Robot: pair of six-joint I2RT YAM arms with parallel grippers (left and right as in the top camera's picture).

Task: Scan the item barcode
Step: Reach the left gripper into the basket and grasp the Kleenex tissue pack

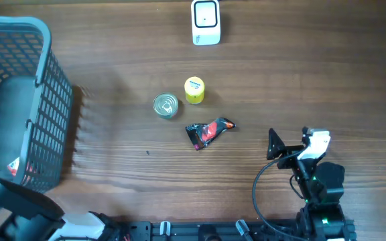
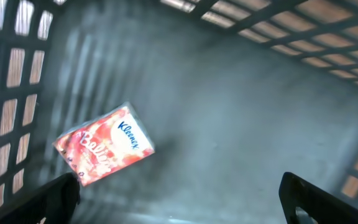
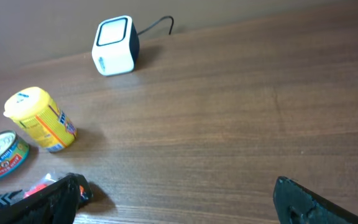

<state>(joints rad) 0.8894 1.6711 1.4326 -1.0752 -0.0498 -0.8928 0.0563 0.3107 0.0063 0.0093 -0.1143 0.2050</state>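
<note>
My left claw (image 2: 179,194) gapes empty inside the grey plastic lattice basket (image 2: 241,93), over a glossy, soft rectangular tissue pack (image 2: 104,144) lying flat, its long axis slanting up-right in my wrist view. My right claw (image 3: 179,199) stands open above the woodgrain bench (image 3: 229,112), near a crinkled foil packet (image 1: 210,132).

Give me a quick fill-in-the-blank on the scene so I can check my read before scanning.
The Kleenex pack lies inside the ____. On the table, the yellow container stands next to a tin ____. The left gripper and the right gripper are both ____.
Missing words: basket; can; open.
</note>
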